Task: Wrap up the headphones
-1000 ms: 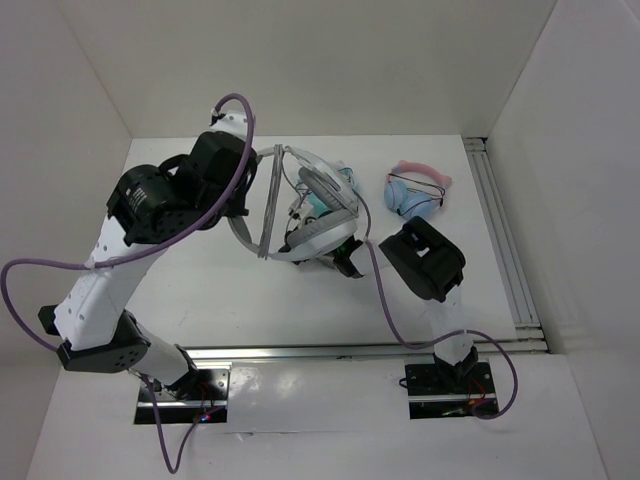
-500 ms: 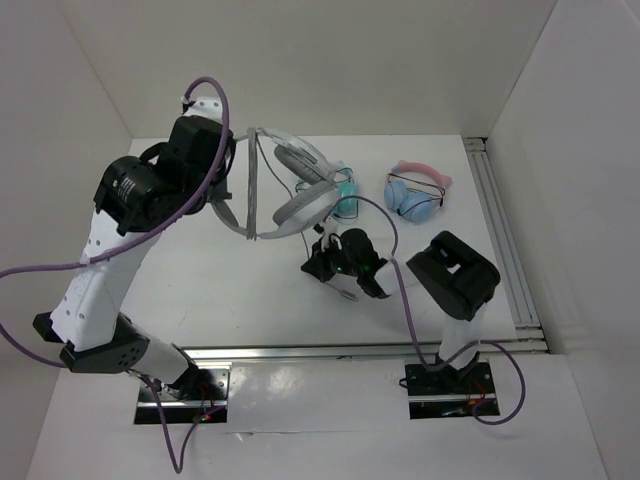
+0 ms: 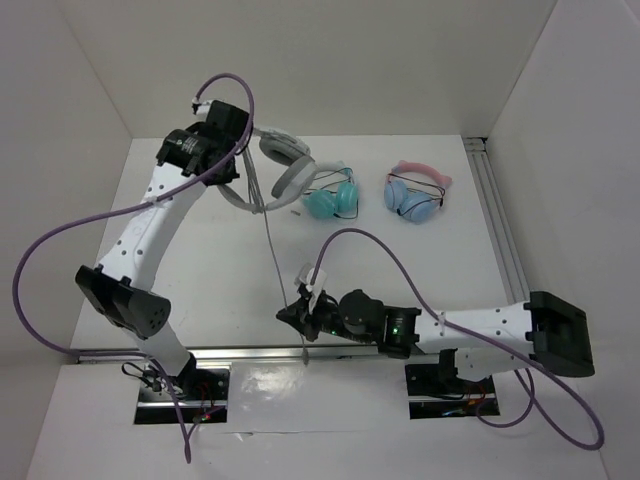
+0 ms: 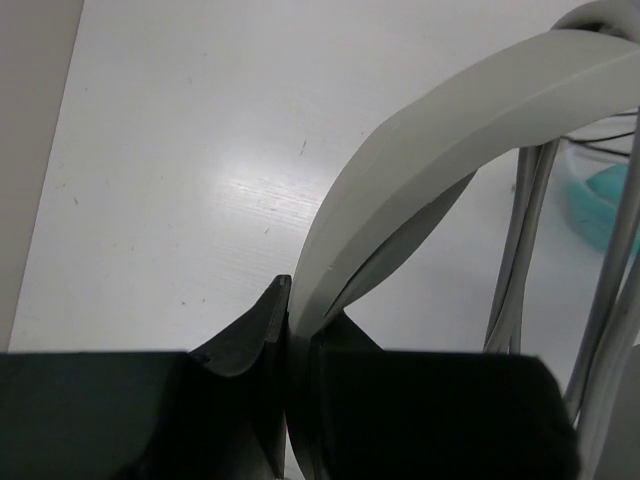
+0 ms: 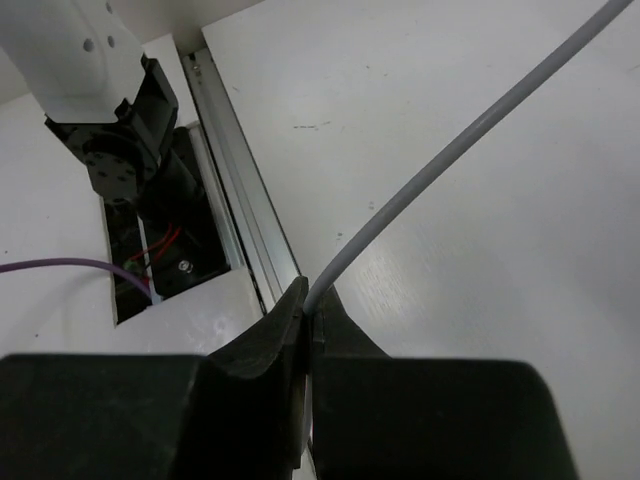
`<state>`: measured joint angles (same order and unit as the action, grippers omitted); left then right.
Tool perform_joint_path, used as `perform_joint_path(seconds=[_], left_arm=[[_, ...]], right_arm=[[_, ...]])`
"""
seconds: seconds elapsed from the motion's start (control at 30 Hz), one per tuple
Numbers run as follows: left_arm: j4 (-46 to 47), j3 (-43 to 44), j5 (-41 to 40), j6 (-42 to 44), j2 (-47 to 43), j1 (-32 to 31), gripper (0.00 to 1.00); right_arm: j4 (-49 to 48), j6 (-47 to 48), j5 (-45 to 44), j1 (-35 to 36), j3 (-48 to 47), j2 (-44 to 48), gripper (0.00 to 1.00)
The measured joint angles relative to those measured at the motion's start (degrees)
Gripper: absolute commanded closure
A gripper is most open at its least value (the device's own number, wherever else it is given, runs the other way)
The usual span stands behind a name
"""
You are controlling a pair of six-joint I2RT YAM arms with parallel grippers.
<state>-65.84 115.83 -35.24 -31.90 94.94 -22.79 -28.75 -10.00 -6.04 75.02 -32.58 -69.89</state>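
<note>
Left wrist view shows mainly the wide headband of the large light-grey and white over-ear headphones (image 4: 470, 110), clenched between the left fingers (image 4: 255, 335); most of the rest is cut off. The top external view hides that grip behind the wrist. Since half a second ago the right fingers (image 5: 275, 335) have drawn back toward the bases, grasping the thin grey cable (image 5: 450, 158), which is now stretched straight between both sets of fingers. Small teal headphones (image 3: 333, 200) lie on the white counter (image 3: 400, 270), well beyond the right fingers.
</note>
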Motion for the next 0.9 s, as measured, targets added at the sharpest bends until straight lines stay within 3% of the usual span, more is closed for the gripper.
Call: perform_joint_path(seconds=[0.23, 0.5, 0.7, 0.9], left_arm=[[0.28, -9.31, -4.37, 0.17, 2.78, -2.49, 1.00], [0.74, -24.48, -7.37, 0.42, 2.08, -14.32, 1.00], [-1.36, -30.58, -6.64, 0.76, -1.77, -24.83, 1.00], [-1.55, -31.85, -1.88, 3.50, -9.60, -31.17, 1.00]], right_arm=[[19.04, 5.55, -14.43, 8.13, -11.39, 7.65, 1.00], [31.87, 17.55, -32.57, 6.38, -22.56, 8.57, 1.00], [35.21, 24.39, -41.66, 2.91, -22.47, 8.24, 1.00], [34.05, 27.82, -47.32, 0.94, -20.04, 9.92, 1.00]])
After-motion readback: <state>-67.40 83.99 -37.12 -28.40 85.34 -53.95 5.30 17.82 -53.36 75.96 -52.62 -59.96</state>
